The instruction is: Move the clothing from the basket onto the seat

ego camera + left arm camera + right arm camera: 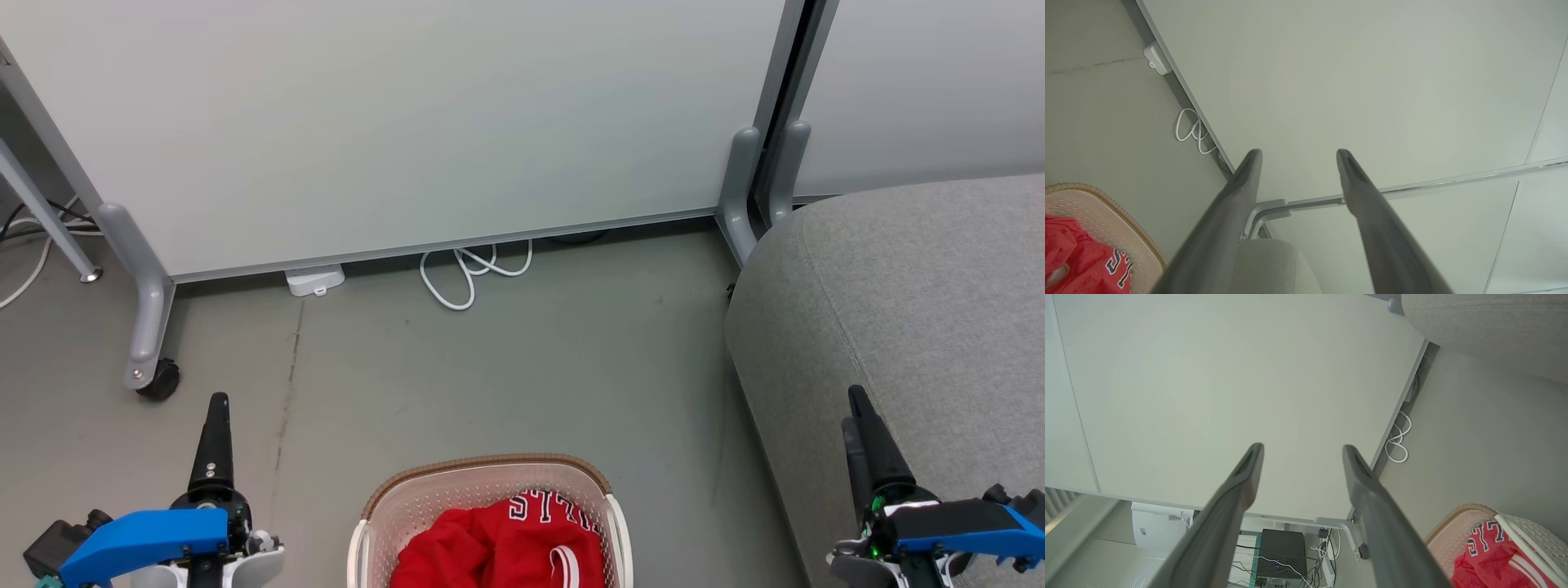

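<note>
A cream-white perforated plastic laundry basket with a brown woven-look rim band stands on the grey floor at the bottom centre of the head view, between the two arms. The clothing, red sports garments with white stripes and white block letters outlined in dark, lies crumpled inside the basket. The seat, a large rounded sofa seat in light grey woven fabric, stands to the robot's right of the basket, with a strip of floor between them. The left gripper hangs at the lower left, over the floor beside the basket, its two long dark fingers spread wide apart with nothing between them. The right gripper hangs at the lower right, over the near edge of the seat, its fingers likewise spread wide and gripping nothing. Behind the basket stands a pale white partition panel on grey metal feet, one with a black caster wheel. At the panel's base lie a looped white cable and a small white plastic box.
</note>
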